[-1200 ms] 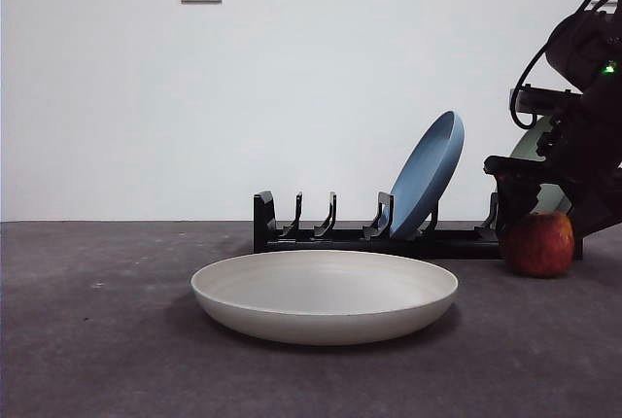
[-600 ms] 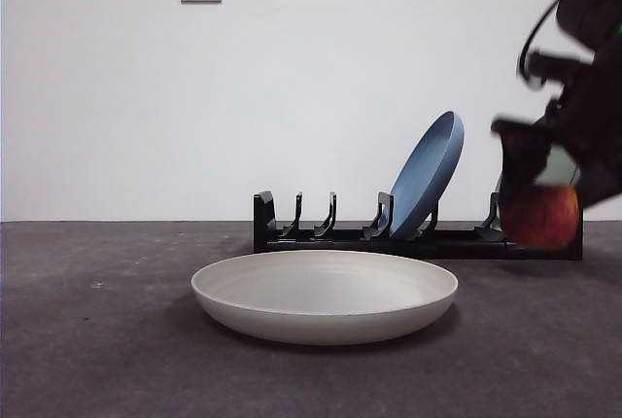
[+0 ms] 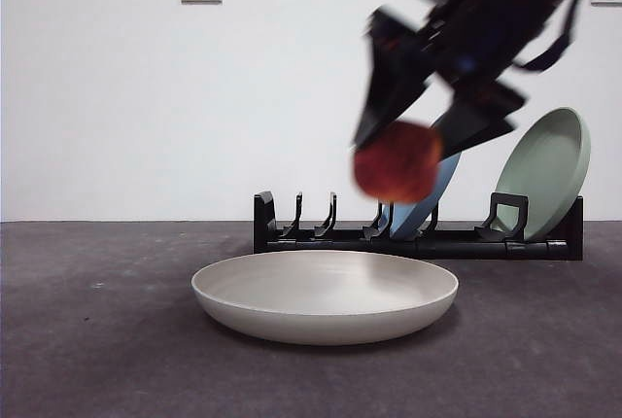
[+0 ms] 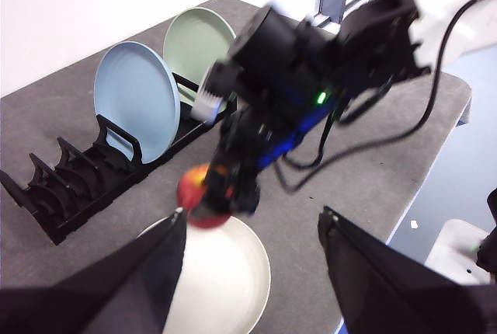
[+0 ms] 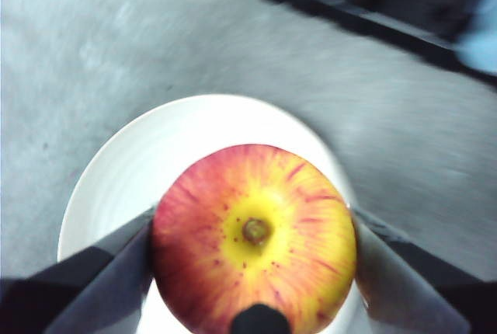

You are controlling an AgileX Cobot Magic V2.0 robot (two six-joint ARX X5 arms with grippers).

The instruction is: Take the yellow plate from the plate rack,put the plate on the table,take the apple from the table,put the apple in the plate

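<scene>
Above the yellow plate (image 3: 325,296) lying on the table (image 3: 97,340), my right claw (image 3: 408,136), clamped on the apple (image 3: 397,161), has lifted it off the table beside the plate rack (image 3: 389,238), leaving only lowering and release, while my left claw (image 4: 248,233) waits open.

A dark gripper (image 3: 413,131) clamps the blurred red apple (image 3: 397,161) in the air above the yellow plate (image 3: 325,295) on the table (image 3: 97,340), before the plate rack (image 3: 321,235) holding a blue plate (image 3: 428,206) and green plate (image 3: 546,171).
</scene>
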